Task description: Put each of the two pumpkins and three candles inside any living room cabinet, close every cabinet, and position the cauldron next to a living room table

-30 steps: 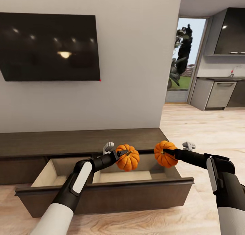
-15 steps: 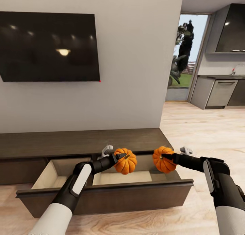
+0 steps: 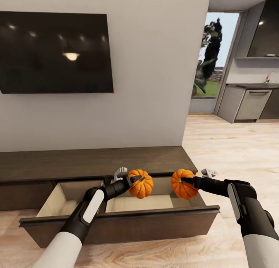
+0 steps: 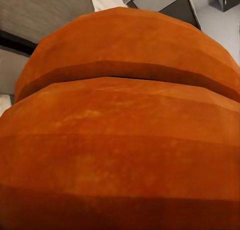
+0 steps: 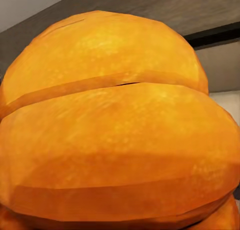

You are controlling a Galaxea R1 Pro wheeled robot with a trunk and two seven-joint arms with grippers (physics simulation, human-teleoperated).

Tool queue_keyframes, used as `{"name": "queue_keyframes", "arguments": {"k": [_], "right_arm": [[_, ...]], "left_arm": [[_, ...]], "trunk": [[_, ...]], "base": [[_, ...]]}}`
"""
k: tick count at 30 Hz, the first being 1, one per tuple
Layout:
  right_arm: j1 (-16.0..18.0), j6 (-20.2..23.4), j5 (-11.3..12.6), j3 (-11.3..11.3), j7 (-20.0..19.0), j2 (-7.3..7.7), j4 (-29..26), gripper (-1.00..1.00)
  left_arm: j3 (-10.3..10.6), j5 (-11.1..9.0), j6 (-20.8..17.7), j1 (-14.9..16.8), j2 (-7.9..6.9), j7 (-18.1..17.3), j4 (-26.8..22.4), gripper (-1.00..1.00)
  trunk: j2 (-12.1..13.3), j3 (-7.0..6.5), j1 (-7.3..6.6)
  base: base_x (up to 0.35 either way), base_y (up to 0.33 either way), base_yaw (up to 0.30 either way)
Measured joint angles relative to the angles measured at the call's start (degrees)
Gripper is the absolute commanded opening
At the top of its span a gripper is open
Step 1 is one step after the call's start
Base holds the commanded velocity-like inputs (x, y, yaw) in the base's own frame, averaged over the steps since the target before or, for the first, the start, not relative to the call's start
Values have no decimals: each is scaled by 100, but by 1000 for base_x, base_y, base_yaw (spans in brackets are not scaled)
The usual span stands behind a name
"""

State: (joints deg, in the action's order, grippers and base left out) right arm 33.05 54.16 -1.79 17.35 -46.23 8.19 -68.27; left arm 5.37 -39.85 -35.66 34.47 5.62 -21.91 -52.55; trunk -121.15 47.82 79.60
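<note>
Cabinet (image 3: 93, 163), low and dark, stands under the wall with its wide drawer (image 3: 120, 221) pulled out, pale floor bare. Above it, the left claw (image 3: 136, 178) is clamped on one pumpkin (image 3: 141, 184); at its 3 o'clock, well apart, the right claw (image 3: 185, 179) grips the other pumpkin (image 3: 182, 184).

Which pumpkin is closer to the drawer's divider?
The pumpkin in the left hand: that pumpkin hangs just right of the divider in the open drawer. The right hand's pumpkin hangs nearer the drawer's right end.
</note>
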Motion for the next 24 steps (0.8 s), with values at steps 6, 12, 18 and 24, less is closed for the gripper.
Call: {"name": "queue_keyframes", "arguments": {"k": [6,12,18,24], "right_arm": [[-9,-68,-36,-14,16,-9,68,-100],[-21,-104,-55,-19,51,-11,134,-100],[-22,-118,-55,-15,67,-15,398,-100],[-15,-122,-45,-4,88,-18,485,-100]], "left_arm": [[34,11,221,-36,3,37,2,-100],[10,30,262,-41,-5,55,150,-100],[0,18,306,-28,-5,61,342,-100],[61,17,218,200,12,146,693,-100]], "trunk": [[0,8,-1],[0,9,-1],[0,9,0],[0,10,0]], "base": [[58,-93,0],[140,-204,92],[30,-42,261],[4,-5,261]]}}
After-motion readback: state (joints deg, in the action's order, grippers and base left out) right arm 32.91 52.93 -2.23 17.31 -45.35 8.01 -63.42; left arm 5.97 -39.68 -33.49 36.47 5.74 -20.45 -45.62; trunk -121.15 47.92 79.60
